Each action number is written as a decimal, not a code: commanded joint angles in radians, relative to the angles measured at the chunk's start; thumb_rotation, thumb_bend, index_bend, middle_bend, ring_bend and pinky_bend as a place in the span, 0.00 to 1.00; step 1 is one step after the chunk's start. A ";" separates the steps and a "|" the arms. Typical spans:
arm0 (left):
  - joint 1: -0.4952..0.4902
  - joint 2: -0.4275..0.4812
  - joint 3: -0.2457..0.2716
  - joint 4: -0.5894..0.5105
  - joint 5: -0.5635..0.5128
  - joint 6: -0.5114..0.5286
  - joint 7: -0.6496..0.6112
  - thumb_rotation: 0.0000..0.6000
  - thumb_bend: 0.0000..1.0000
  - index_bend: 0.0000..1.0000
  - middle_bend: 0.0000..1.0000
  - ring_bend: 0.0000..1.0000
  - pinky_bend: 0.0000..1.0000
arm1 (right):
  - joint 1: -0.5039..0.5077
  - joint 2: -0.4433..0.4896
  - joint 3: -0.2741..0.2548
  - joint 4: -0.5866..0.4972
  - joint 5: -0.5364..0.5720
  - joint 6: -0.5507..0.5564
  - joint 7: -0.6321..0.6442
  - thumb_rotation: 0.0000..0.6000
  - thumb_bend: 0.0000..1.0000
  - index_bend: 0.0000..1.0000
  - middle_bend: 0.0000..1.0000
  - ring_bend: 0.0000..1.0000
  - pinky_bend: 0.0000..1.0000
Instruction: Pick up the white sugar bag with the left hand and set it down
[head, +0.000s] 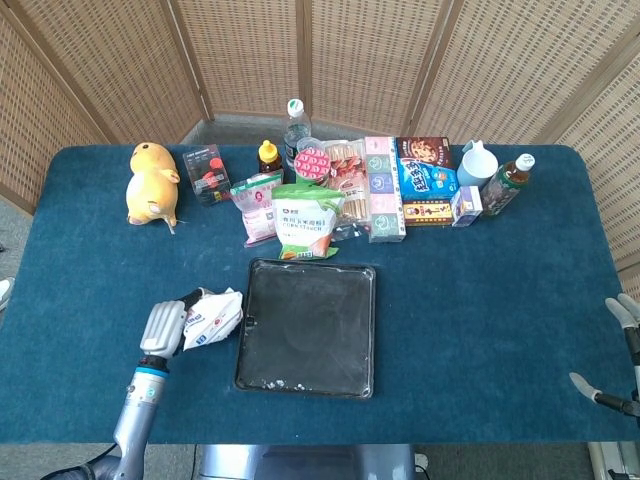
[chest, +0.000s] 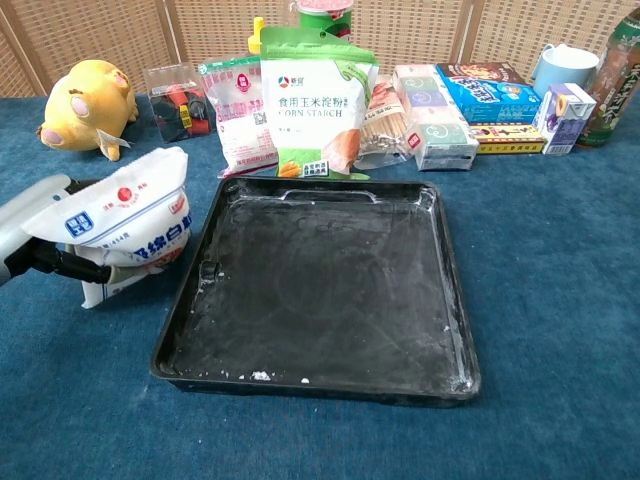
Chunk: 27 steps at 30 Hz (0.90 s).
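Observation:
The white sugar bag (head: 213, 317) (chest: 128, 230) has red and blue print and stands just left of the black tray (head: 306, 375) (chest: 300, 375). My left hand (head: 166, 326) (chest: 45, 232) grips it from its left side, fingers around its far side and thumb across its near side. The bag is close to the tray's left rim; whether its bottom touches the cloth I cannot tell. My right hand (head: 622, 355) shows at the far right edge of the head view, fingers apart, holding nothing.
A row of goods stands along the back: a yellow plush toy (head: 150, 183), a corn starch pouch (head: 305, 220), a pink pouch (head: 257, 203), snack boxes (head: 425, 180), a bottle (head: 506, 184). Blue cloth covers the table (head: 480, 290).

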 joint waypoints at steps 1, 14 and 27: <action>0.006 0.000 -0.003 0.013 0.022 0.027 -0.036 1.00 0.40 0.76 0.69 0.66 0.66 | 0.001 -0.001 0.000 0.000 0.000 -0.003 -0.004 1.00 0.04 0.00 0.00 0.01 0.00; -0.103 0.330 0.039 -0.197 0.266 -0.007 0.103 1.00 0.41 0.77 0.70 0.66 0.65 | 0.000 -0.003 -0.001 -0.008 -0.003 0.002 -0.016 1.00 0.04 0.00 0.00 0.01 0.00; -0.290 0.458 -0.019 -0.321 0.389 -0.198 0.675 1.00 0.41 0.80 0.70 0.66 0.66 | 0.001 -0.003 0.000 -0.010 0.002 0.001 -0.017 1.00 0.04 0.00 0.00 0.01 0.00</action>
